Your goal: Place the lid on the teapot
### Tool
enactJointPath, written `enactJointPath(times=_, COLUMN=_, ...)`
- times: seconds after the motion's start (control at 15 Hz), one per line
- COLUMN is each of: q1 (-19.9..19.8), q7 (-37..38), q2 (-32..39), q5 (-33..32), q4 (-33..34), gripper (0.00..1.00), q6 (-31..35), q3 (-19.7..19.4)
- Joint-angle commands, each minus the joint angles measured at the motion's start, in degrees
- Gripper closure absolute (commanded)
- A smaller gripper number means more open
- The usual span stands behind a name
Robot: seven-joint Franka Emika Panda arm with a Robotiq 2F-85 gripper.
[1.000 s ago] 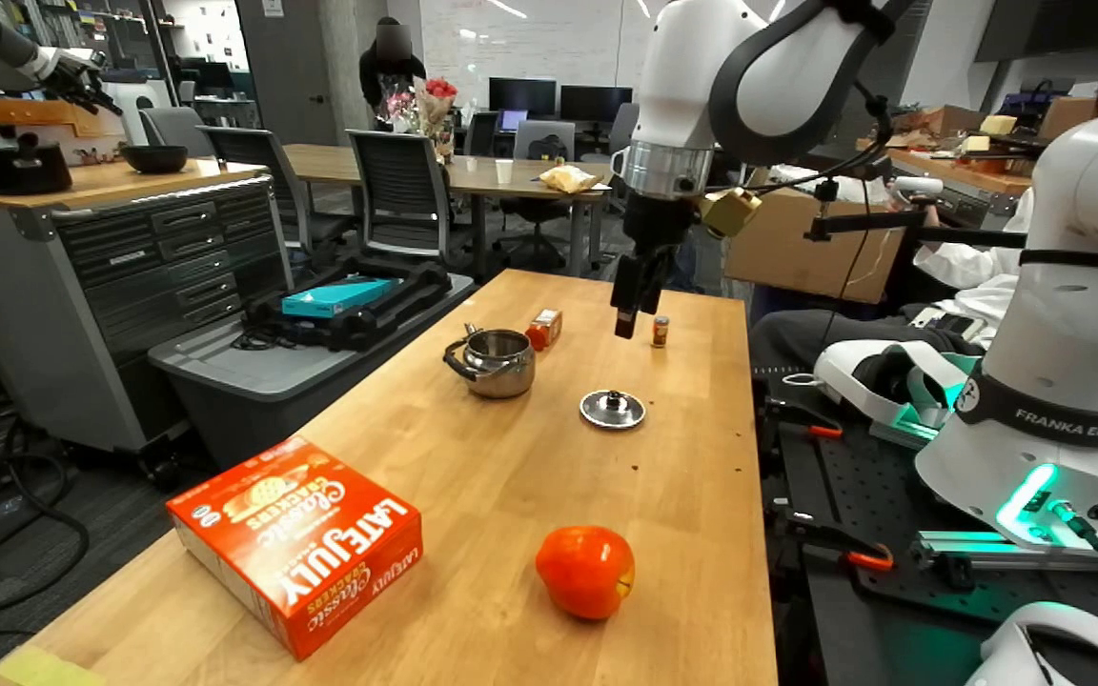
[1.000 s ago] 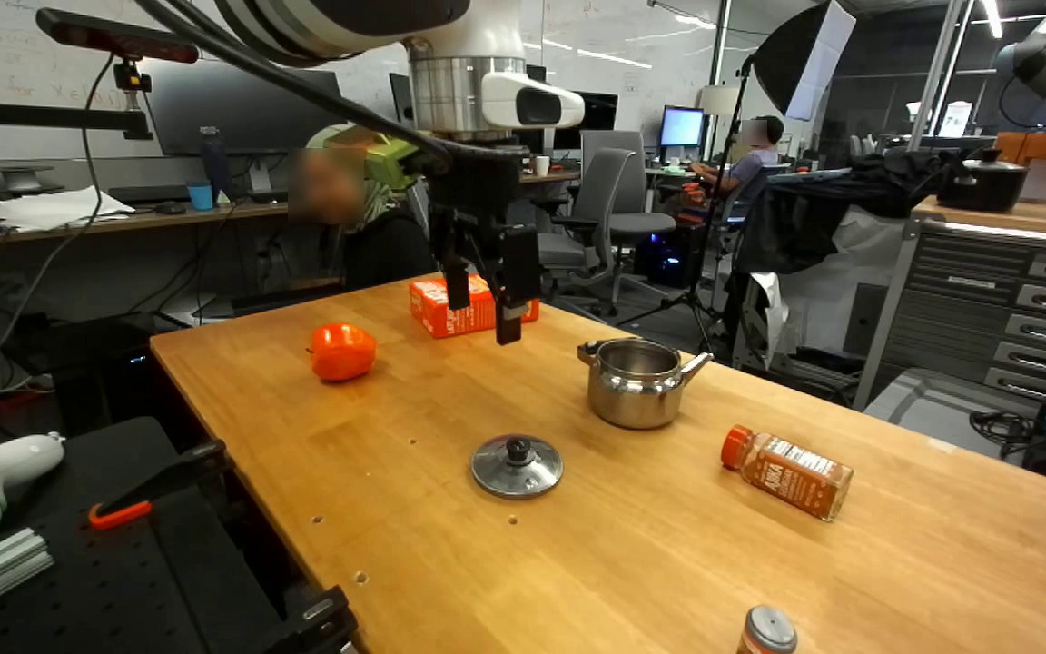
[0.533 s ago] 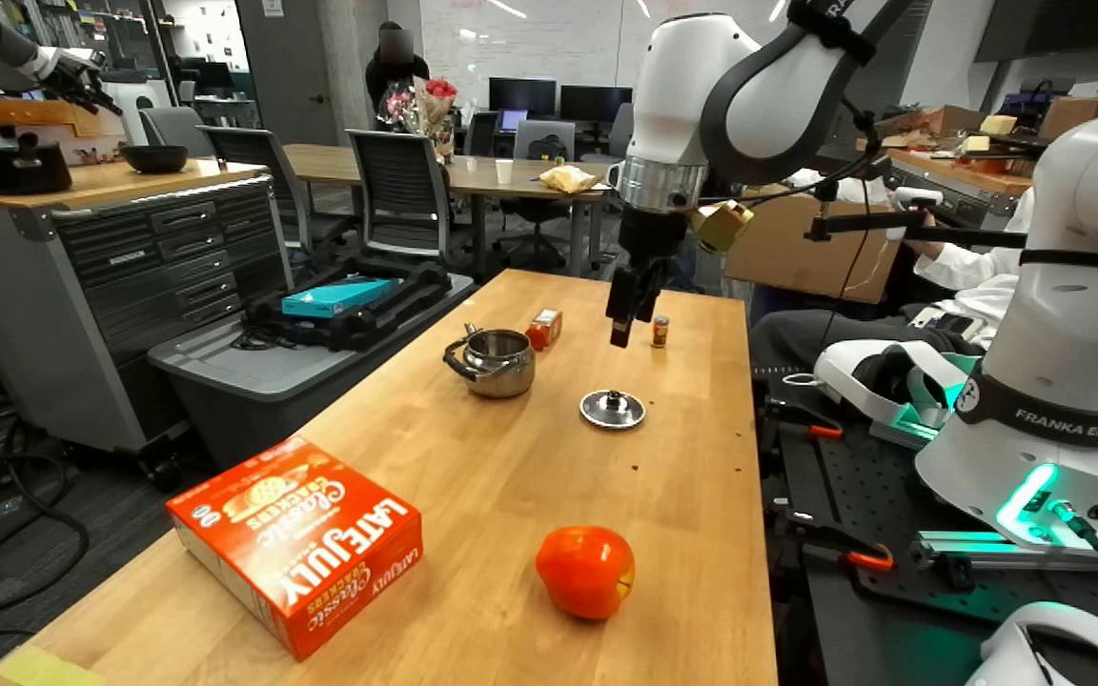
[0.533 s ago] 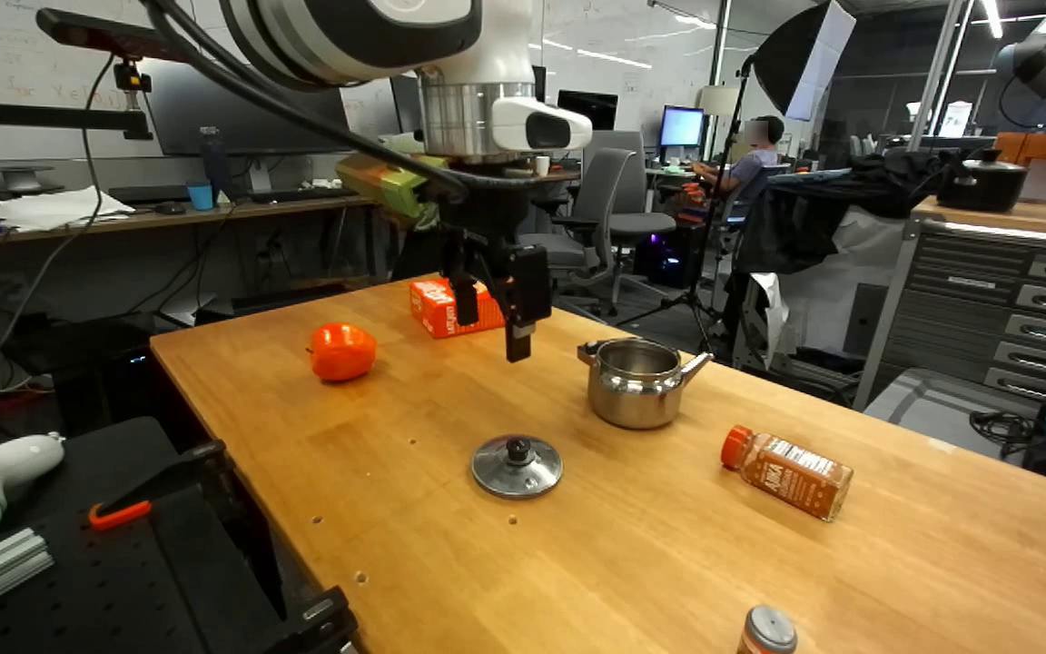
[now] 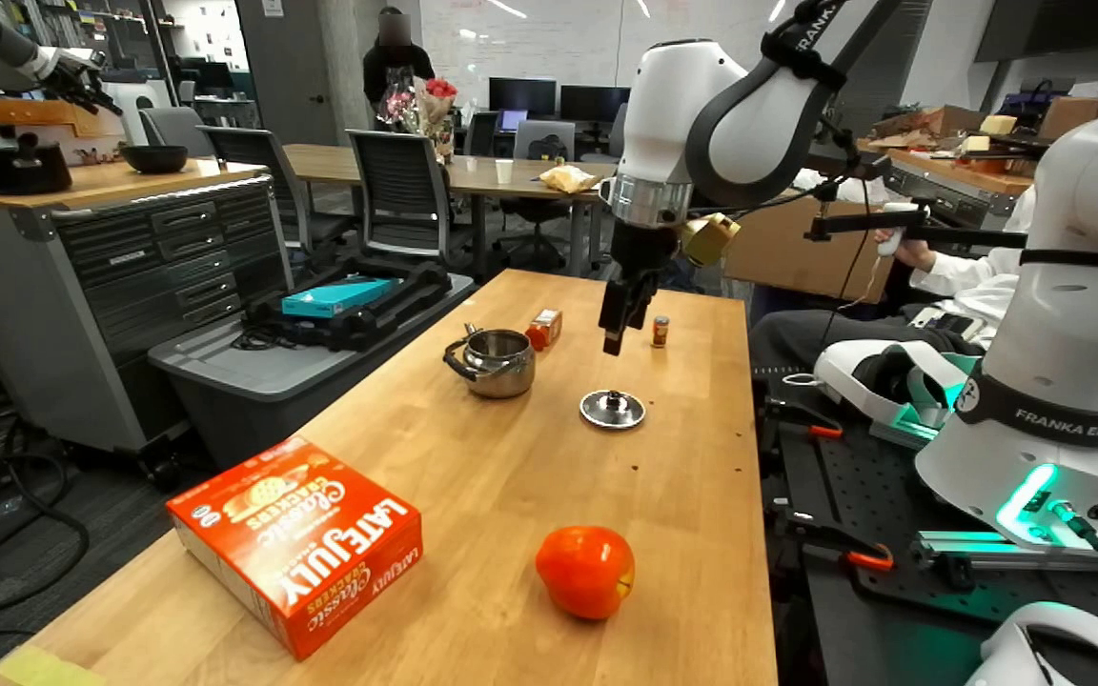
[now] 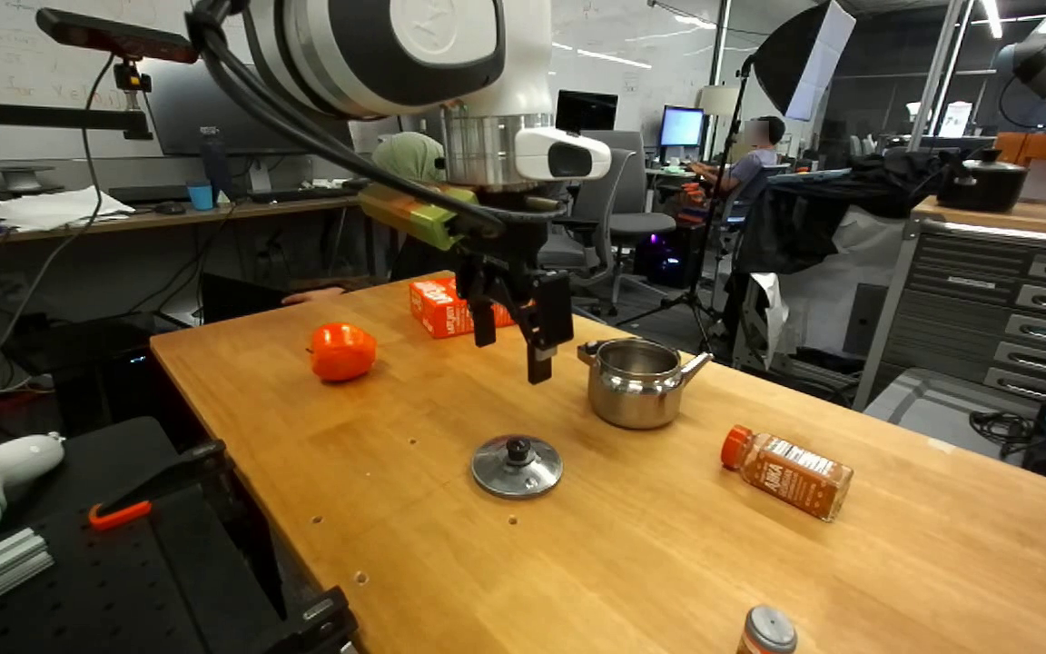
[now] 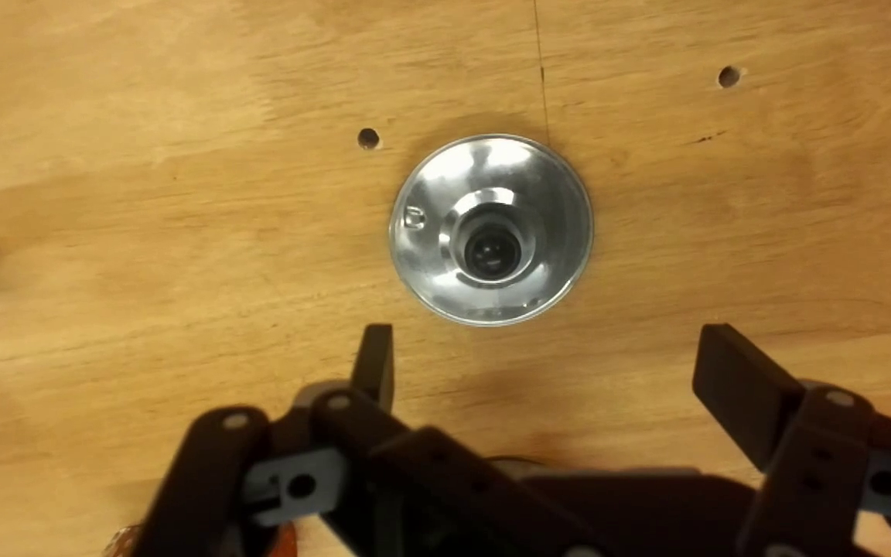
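Note:
The lid (image 5: 612, 412) is a flat silvery disc with a dark knob, lying knob up on the table; it also shows in an exterior view (image 6: 517, 470) and in the wrist view (image 7: 492, 247). The teapot (image 5: 501, 366), a squat silver pot with an open top, stands upright near the lid; it also shows in an exterior view (image 6: 635, 392). In the wrist view I cannot make it out. My gripper (image 7: 544, 331) is open and empty, its fingers wide apart. It hangs above the table near the lid, not touching it, and shows in both exterior views (image 6: 512, 354).
A spice bottle (image 6: 791, 472) lies on its side near the teapot. A small jar (image 5: 660, 332) stands near the table's edge. A red-orange fruit (image 5: 586, 572) and a red cracker box (image 5: 296, 543) are at the other end of the table (image 5: 692, 534).
My gripper has moved down toward the table and closer to the lid, staying open. The lid and the teapot have not moved.

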Motion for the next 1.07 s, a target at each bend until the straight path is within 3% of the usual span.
enactJointPath(times=0.0, q1=0.06, q7=-4.7, q2=4.04, q5=2.97, q4=3.17, gripper=0.0, q6=0.84, q3=-0.64)
enactJointPath(times=0.33, q1=-0.33, q7=-8.49, q2=9.08, q5=5.63, q4=6.54, gripper=0.0, q6=-0.17, q3=-0.31)
enactJointPath(times=1.0, q1=-0.23, q7=-8.98, q2=16.56, q5=4.2, q4=9.94, gripper=0.0, q6=-0.31, q3=-0.41)
